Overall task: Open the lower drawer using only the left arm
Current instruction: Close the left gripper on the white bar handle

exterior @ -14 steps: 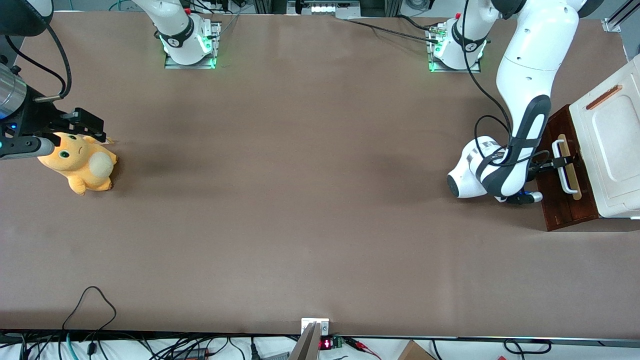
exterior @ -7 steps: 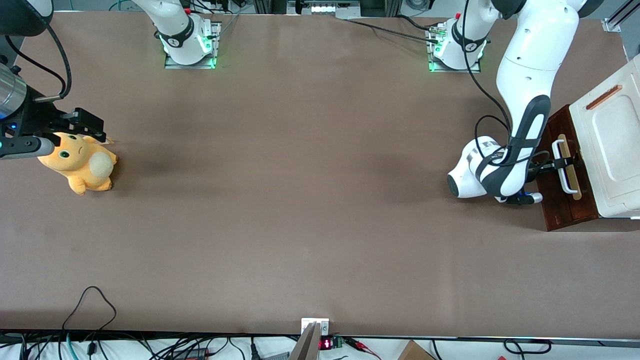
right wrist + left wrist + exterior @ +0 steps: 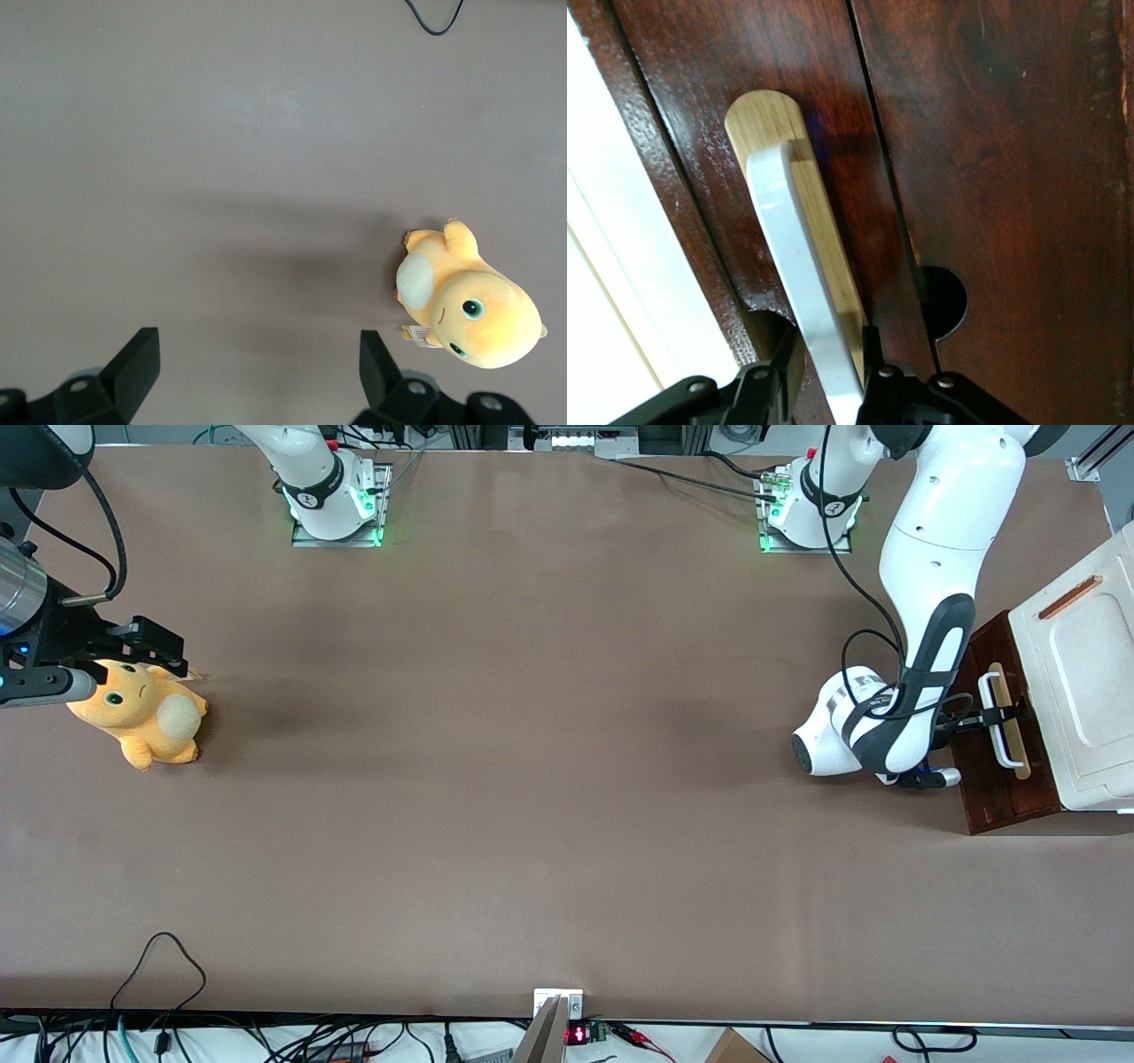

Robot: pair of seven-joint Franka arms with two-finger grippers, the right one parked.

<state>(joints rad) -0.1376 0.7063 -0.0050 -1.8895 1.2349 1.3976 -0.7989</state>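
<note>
Brown matte table (image 3: 532, 779) fills my front view, with cables along its near edge and both arm bases at twelve o'clock. At about three o'clock, toward the working arm's end, stands a white cabinet (image 3: 1085, 682) with an orange-brown slot in its top. Its lower drawer (image 3: 1005, 793) shows a glossy dark red-brown wooden front, grained and slightly pitted in my left wrist view (image 3: 992, 177).

On that front lies a pale wooden strip (image 3: 799, 212) with a rounded end, and over it runs a smooth white loop handle (image 3: 797, 283).

I have the left arm (image 3: 930, 602) bent down in front of the drawer, its gripper (image 3: 999, 714) at the handle. Its black fingers (image 3: 766, 390) sit on either side of the white bar, clamped against it as far as I can see; the contact itself is cut off at the frame edge.

An orange plush toy (image 3: 142, 717) lies at nine o'clock, toward the parked arm's end.
</note>
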